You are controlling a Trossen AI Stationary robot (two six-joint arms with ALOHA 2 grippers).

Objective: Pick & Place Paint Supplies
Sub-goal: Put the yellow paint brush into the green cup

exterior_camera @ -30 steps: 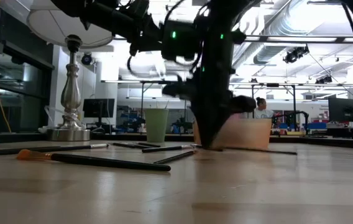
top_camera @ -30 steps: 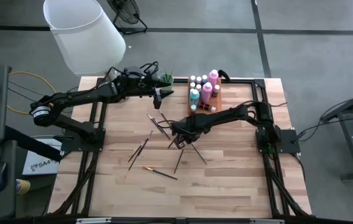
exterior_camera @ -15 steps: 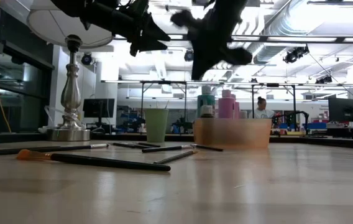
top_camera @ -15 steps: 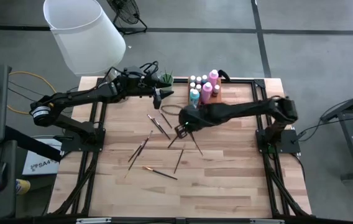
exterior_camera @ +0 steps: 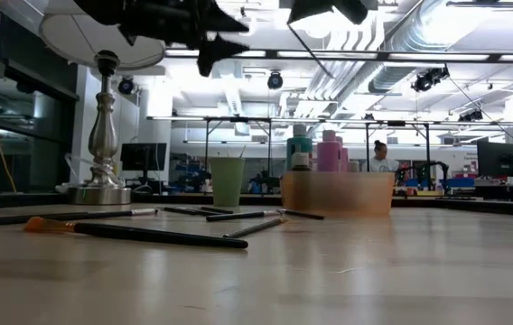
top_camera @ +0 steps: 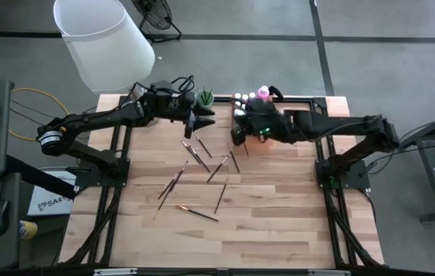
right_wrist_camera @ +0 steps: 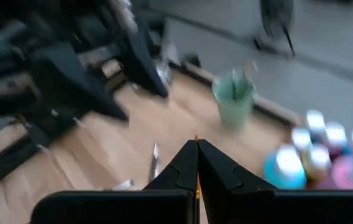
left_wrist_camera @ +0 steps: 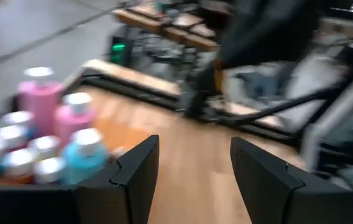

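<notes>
Loose paintbrushes [top_camera: 199, 170] lie scattered on the table [top_camera: 279, 230]. Beyond them, the right gripper [top_camera: 237, 132] hangs raised beside the paint bottles [top_camera: 257, 103], fingers pinched on a thin brush [right_wrist_camera: 196, 180]. The left gripper [top_camera: 197, 121] waits near the green cup [top_camera: 205, 98], fingers half open.

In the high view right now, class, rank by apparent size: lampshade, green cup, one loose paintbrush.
1. white lampshade, largest by far
2. green cup, though close to the brush
3. paintbrush, smallest, long but thin
</notes>
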